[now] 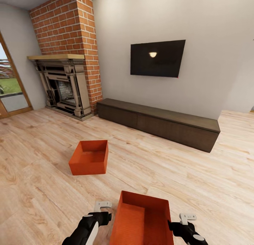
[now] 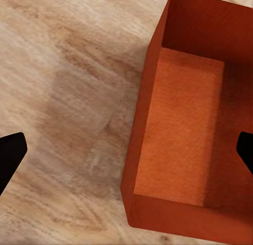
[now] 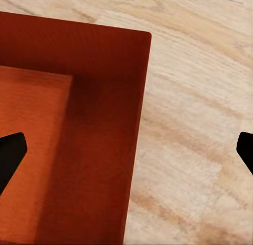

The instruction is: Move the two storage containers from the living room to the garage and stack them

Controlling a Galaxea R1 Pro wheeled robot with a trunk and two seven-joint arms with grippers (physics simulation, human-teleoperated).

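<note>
My left hand [image 1: 102, 204] and right hand [image 1: 187, 217] hang open, straddling the near container's [image 1: 143, 220] side walls. It looks light and stiff, though thin-walled, so I'd pinch both rims.

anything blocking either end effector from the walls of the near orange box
Nothing visible does. The near storage container sits on the wood plank floor between the open left end effector and the open right end effector, each straddling a side wall.
</note>
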